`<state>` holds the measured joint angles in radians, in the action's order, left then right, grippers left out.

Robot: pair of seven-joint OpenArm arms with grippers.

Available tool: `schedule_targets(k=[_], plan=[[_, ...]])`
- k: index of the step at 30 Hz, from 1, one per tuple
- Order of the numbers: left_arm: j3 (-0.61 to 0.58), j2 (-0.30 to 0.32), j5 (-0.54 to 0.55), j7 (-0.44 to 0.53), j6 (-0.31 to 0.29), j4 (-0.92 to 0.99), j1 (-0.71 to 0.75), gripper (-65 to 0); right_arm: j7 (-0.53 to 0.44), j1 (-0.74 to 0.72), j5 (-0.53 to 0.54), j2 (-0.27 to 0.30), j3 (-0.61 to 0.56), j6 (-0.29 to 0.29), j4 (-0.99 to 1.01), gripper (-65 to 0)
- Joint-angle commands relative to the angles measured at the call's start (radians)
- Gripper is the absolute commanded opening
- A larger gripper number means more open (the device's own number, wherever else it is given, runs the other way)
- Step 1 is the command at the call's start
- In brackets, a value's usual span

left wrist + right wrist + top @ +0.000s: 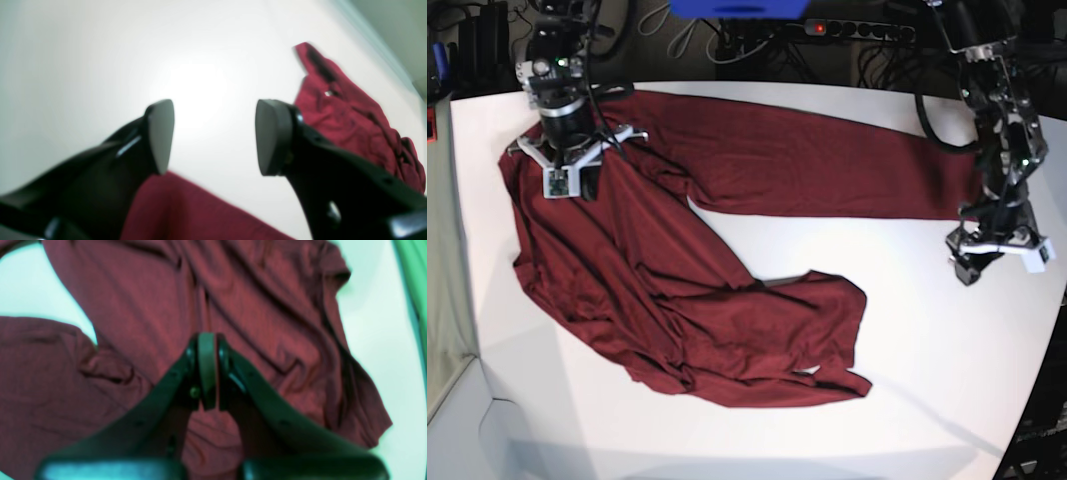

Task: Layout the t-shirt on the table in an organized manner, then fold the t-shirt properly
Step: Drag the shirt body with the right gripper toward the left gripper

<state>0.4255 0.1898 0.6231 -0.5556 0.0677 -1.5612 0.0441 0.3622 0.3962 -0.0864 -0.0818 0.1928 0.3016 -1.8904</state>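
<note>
The maroon t-shirt (657, 280) lies wrinkled across the white table (927, 350), with one long strip reaching right along the far side. In the base view my right gripper (575, 178) hangs over the shirt's far-left part. The right wrist view shows this gripper (206, 340) shut, pads together above the t-shirt (253, 306), with no cloth seen between them. My left gripper (213, 136) is open and empty over bare table (100, 50). T-shirt cloth (350, 116) lies beyond its right finger and below its left finger. In the base view the left gripper (985, 262) sits just past the strip's right end.
A power strip (857, 28) with a red light, cables and a blue object (737, 8) lie behind the table's far edge. The table's curved right edge (1047, 400) runs close to the left arm. Dark equipment stands at the back left.
</note>
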Motion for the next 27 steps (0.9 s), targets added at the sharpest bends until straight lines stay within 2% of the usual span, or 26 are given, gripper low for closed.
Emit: schedule_targets(k=[1,8,13,18,23,27], plan=[[-0.032,0.007,0.007,0.016,-0.004,0.002,-0.028,-28.0,-0.022,-0.019,0.007,0.001,-0.029,0.005,-0.008,-65.0],[-0.159,0.004,0.011,0.016,-0.003,0.018,-0.039,-28.0,-0.004,-0.164,0.006,0.001,-0.14,0.005,0.098,-65.0],[-0.155,0.017,0.014,0.016,-0.003,0.015,0.018,-28.0,0.077,-0.313,0.006,0.0,-0.203,0.005,0.252,-65.0],[-0.099,0.041,0.016,0.016,-0.003,-0.017,0.081,-28.0,0.085,-0.423,0.009,-0.003,-0.204,0.005,0.397,-65.0],[-0.052,0.046,0.016,0.016,-0.003,-0.054,0.115,-28.0,0.08,-0.448,0.006,0.0,-0.207,0.005,0.507,-65.0],[-0.035,0.046,0.016,0.016,-0.003,-0.051,0.109,-28.0,0.08,-0.389,0.006,0.006,-0.252,0.005,0.495,-65.0]])
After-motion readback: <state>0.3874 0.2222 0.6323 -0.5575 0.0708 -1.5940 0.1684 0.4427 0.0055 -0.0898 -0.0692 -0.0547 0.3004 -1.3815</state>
